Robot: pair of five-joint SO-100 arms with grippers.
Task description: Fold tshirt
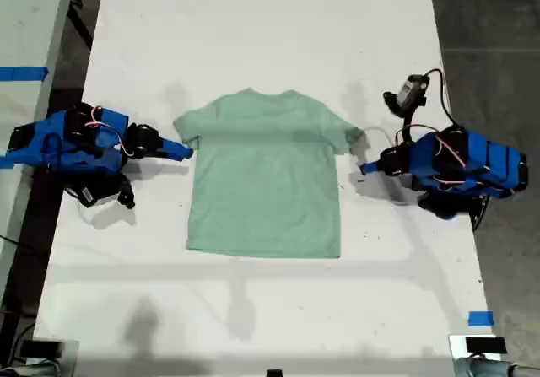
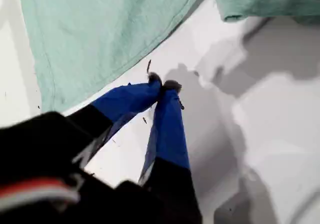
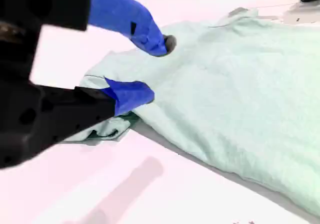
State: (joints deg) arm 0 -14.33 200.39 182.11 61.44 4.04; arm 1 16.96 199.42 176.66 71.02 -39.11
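Note:
The pale mint-green tshirt [image 1: 266, 183] lies flat and spread out on the white table [image 1: 253, 31], collar toward the far edge. My first gripper [image 1: 364, 168] is on the exterior view's right, just below that sleeve. In its wrist view the first gripper [image 2: 162, 83] is shut, tips together over bare table, a short way off the tshirt [image 2: 100, 28]. My second gripper [image 1: 184, 149] is at the sleeve on the exterior view's left. There the second gripper [image 3: 156, 69] is open, one finger above the tshirt [image 3: 240, 83] and the other at the sleeve's edge.
A small black wrist camera with a cable is mounted on the arm on the exterior view's right. Blue tape [image 1: 481, 318] marks the near corner on that side. Dark floor borders the table on both sides. Another blue tape strip [image 1: 21, 73] sits on the neighbouring surface.

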